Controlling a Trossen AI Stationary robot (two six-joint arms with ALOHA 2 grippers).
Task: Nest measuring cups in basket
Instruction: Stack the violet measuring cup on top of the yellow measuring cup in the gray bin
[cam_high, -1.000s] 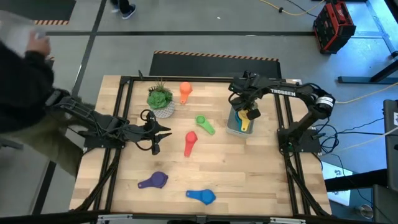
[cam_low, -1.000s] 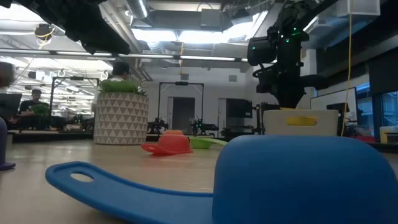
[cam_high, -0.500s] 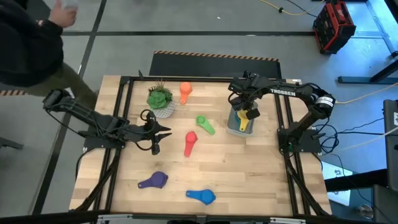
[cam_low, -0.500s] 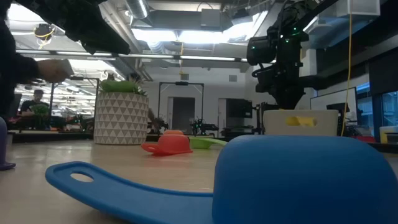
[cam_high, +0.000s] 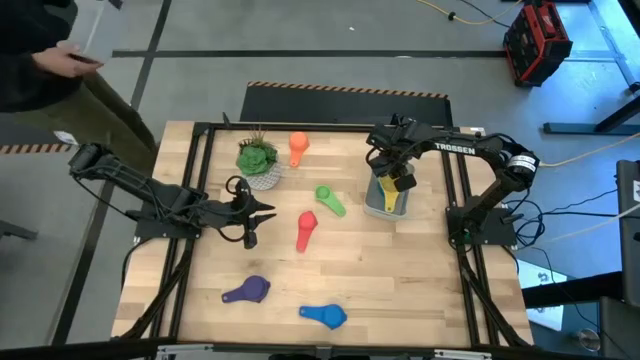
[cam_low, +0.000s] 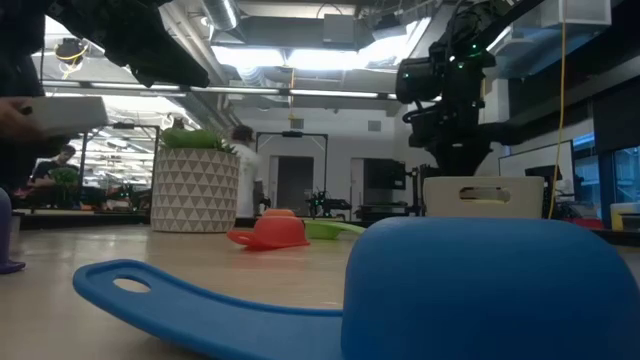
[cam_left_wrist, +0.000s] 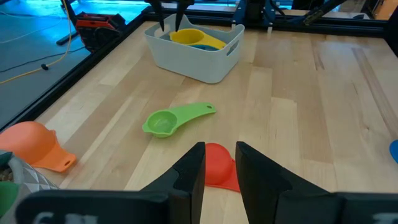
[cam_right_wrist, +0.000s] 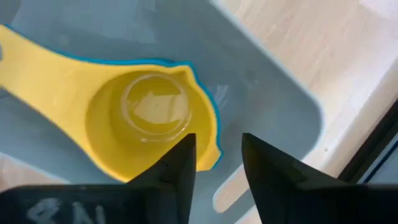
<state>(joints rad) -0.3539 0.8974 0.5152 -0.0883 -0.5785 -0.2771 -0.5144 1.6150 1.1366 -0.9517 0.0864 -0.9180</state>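
The pale grey basket (cam_high: 374, 200) (cam_left_wrist: 199, 59) (cam_low: 485, 197) stands near the table's right far corner. The yellow cup (cam_right_wrist: 146, 118) (cam_high: 392, 203) lies in it, nested on the teal cup, of which only an edge (cam_right_wrist: 209, 109) shows. My right gripper (cam_right_wrist: 217, 149) (cam_high: 397, 180) hangs open just above them. The orange (cam_high: 298, 147), green (cam_high: 330, 200), red (cam_high: 306, 229), purple (cam_high: 247, 291) and blue (cam_high: 323, 316) cups lie on the tabletop. My left gripper (cam_high: 255, 212) (cam_left_wrist: 219, 163) waits open left of the red cup (cam_left_wrist: 219, 171).
A white patterned pot with a green plant (cam_high: 259, 160) (cam_low: 195, 190) stands at the far left, next to the orange cup. The blue cup (cam_low: 450, 290) lies close to the near edge. A person stands beyond the table's far left corner (cam_high: 40, 70).
The yellow cup, which my right gripper held inside the basket, has gone down and now lies on the teal cup. The person beyond the far left corner has moved about.
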